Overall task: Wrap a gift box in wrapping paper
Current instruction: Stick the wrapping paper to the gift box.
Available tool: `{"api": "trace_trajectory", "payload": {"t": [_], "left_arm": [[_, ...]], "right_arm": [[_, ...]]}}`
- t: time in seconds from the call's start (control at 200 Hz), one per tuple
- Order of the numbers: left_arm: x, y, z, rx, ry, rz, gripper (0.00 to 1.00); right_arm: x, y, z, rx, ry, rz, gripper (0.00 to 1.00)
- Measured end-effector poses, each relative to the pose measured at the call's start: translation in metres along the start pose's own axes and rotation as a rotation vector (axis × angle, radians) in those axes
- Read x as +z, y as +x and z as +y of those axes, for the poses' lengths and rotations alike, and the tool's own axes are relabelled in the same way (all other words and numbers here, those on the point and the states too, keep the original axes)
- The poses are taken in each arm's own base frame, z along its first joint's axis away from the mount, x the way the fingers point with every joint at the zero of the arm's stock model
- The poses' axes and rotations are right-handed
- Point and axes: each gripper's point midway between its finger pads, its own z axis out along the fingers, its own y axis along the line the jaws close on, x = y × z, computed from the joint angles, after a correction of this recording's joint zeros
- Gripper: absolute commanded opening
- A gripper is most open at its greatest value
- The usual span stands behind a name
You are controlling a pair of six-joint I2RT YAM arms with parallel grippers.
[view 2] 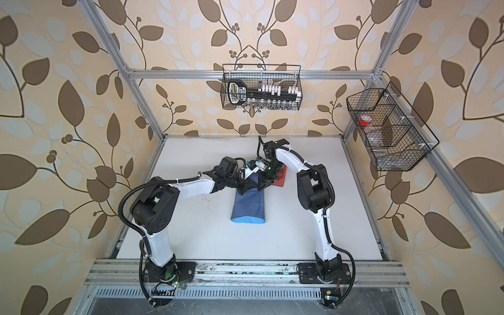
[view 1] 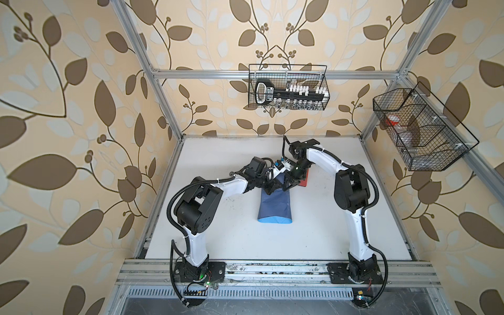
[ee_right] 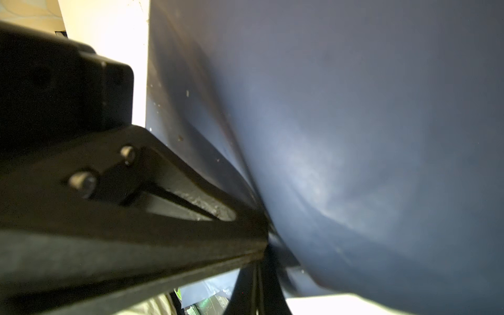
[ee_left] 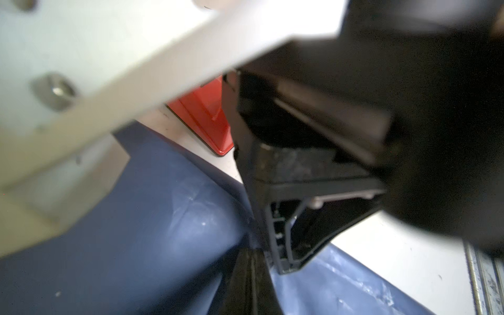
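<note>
The wrapping paper (view 1: 274,207) (view 2: 249,204) lies mid-table, folded over, dark slate-blue face up, with a light-blue fold at its near end. Its far end is gathered and drawn up to both grippers. My left gripper (view 1: 269,191) (ee_left: 251,275) is shut on the paper's far edge, and creases run into its tips. My right gripper (view 1: 286,187) (ee_right: 256,275) is shut on the same edge right beside it, the two almost touching. Paper (ee_right: 354,136) fills most of the right wrist view. The gift box is hidden.
A red tape dispenser (view 1: 305,178) (ee_left: 207,117) lies on the white table (view 1: 218,223) just right of the right gripper. A wire basket (view 1: 289,87) of tools hangs on the back rail, another wire basket (view 1: 417,131) on the right frame.
</note>
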Motion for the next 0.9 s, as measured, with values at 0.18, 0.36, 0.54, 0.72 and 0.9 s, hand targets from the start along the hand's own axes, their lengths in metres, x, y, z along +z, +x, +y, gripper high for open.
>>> {"api": "trace_trajectory", "payload": {"t": [0.18,0.36,0.54,0.72,0.9], "left_arm": [[0.001,-0.001,0.001,0.015,-0.011,-0.001,0.0],[0.003,-0.003,0.003,0.043,-0.042,-0.009,0.0],[0.003,-0.002,0.003,0.051,-0.042,-0.011,0.0],[0.002,-0.003,0.003,0.054,-0.043,-0.012,0.0],[0.002,-0.003,0.003,0.054,-0.043,-0.012,0.0]], "right_arm": [[-0.004,0.001,0.005,-0.046,0.051,-0.035,0.19],[-0.013,0.004,0.0,-0.074,0.133,-0.072,0.24],[-0.028,0.013,-0.015,-0.061,0.245,-0.099,0.28],[-0.049,0.022,-0.035,-0.006,0.322,-0.139,0.21],[-0.058,0.018,-0.019,0.012,0.27,-0.217,0.01]]}}
